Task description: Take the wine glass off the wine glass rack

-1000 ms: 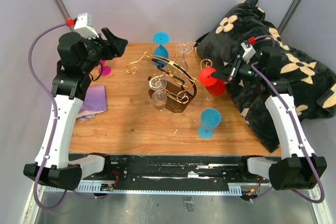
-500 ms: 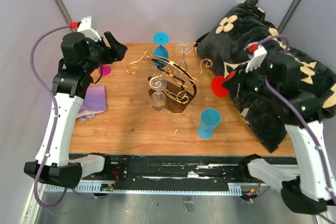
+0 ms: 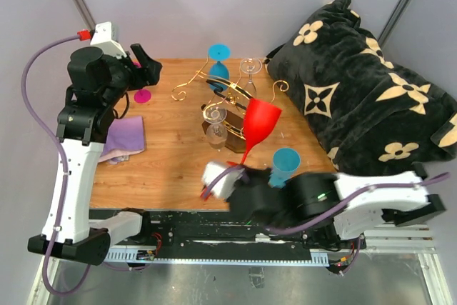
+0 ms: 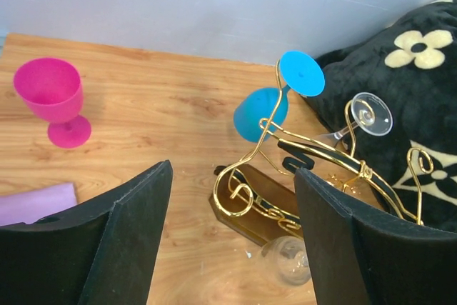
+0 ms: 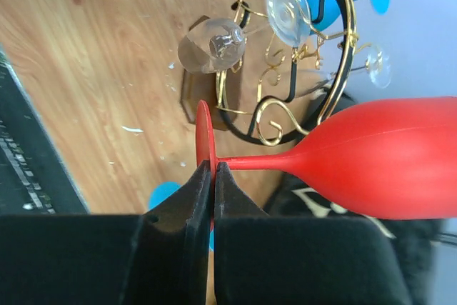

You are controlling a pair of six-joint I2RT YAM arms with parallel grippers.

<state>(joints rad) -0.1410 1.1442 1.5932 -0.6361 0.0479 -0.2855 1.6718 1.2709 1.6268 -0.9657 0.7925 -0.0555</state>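
The wine glass rack of gold wire on a dark wooden base stands mid-table. A blue glass and two clear glasses hang on it. My right gripper is shut on the foot of a red wine glass and holds it bowl-up, off the rack, in front of it. In the right wrist view my fingers pinch the red foot disc, and the red bowl lies to the right. My left gripper is open and empty at the far left; its view shows the rack between the fingers.
A pink glass and a purple cloth are at the left. A blue glass stands on the table near the front right, beside my right arm. A black flowered blanket fills the right side.
My right arm has swung from the table's right side down to the front, carrying the red glass away from the rack. My left arm has shifted only slightly.
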